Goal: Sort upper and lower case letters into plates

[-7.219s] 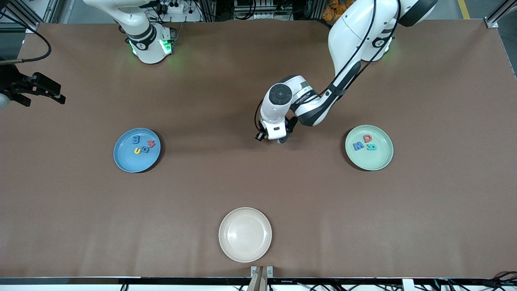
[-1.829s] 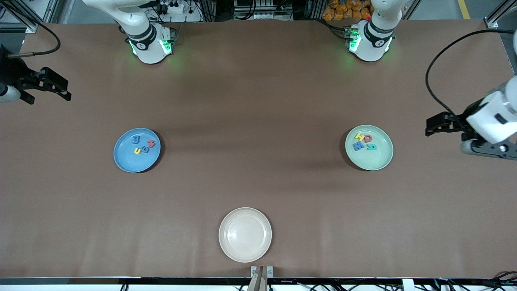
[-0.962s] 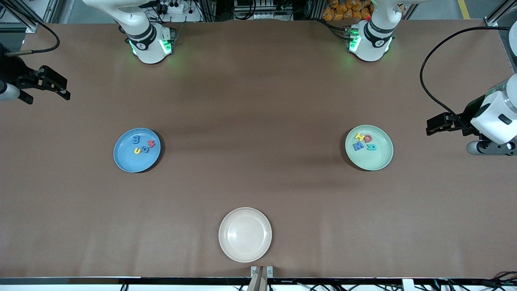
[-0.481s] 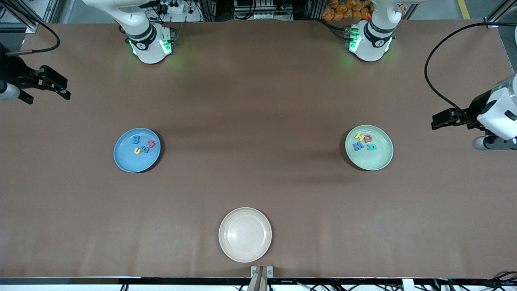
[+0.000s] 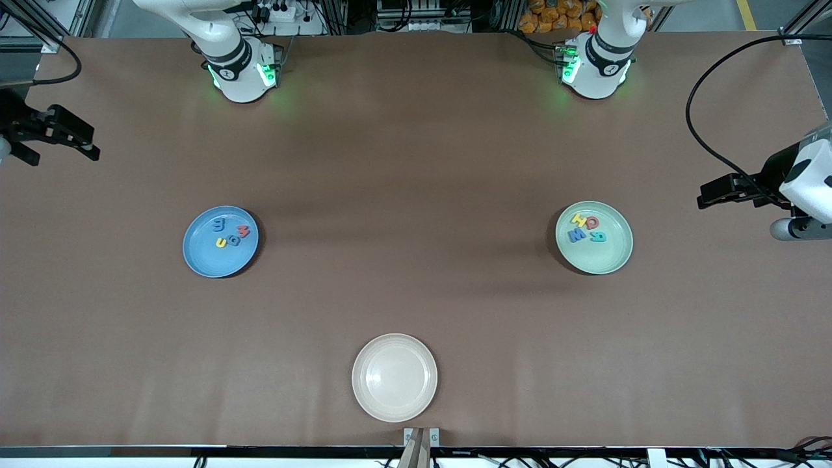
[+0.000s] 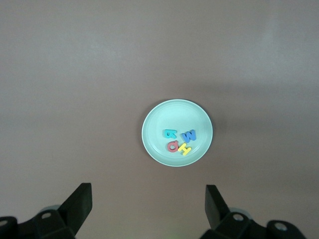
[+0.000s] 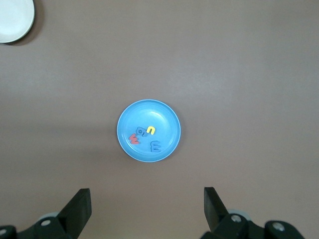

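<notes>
Brown surface [image 5: 416, 195] holds no loose letters: four lie in the blue plate [image 5: 201, 260], four in the mint plate [image 5: 611, 260]. Left pincer [image 6: 148, 209] and right pincer [image 7: 147, 206] hang wide open and empty above them. Sorting looks finished; only parking remains.

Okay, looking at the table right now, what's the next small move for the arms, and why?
Probably none beyond parking. Four letters lie in the blue plate and four letters in the mint green plate; none show loose on the table or in the cream plate. The left gripper and right gripper are open, at the table's ends, holding nothing.
</notes>
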You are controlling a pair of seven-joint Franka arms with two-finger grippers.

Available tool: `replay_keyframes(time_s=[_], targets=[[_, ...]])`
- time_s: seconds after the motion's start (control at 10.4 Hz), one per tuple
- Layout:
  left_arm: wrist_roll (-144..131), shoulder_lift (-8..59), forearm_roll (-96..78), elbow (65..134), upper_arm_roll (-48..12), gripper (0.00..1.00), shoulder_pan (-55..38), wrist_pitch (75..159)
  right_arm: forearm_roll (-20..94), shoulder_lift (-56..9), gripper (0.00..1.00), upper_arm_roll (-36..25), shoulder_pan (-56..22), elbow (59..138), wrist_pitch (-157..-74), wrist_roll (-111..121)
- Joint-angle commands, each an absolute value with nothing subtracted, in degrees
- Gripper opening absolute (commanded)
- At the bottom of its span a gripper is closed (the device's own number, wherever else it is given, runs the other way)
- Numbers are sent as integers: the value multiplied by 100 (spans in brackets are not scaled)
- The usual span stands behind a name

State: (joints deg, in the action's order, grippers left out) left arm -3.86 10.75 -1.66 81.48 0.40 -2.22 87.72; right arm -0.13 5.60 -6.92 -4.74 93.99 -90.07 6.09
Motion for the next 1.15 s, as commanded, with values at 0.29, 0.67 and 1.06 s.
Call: replay_keyframes(time_s=[0.29,0.67,1.06], targets=[[167,967,-246,8253,114,100,-334,9264,9,484,100,-650,-492,9457,-8991,650],[193,932,-141,8262,62,100,-325,9264,9,229,100,-650,-483,9431,-9209,650],[658,923,96,8271,53,100,-334,9264,0,193,100,-650,-492,9440,-9299,650]])
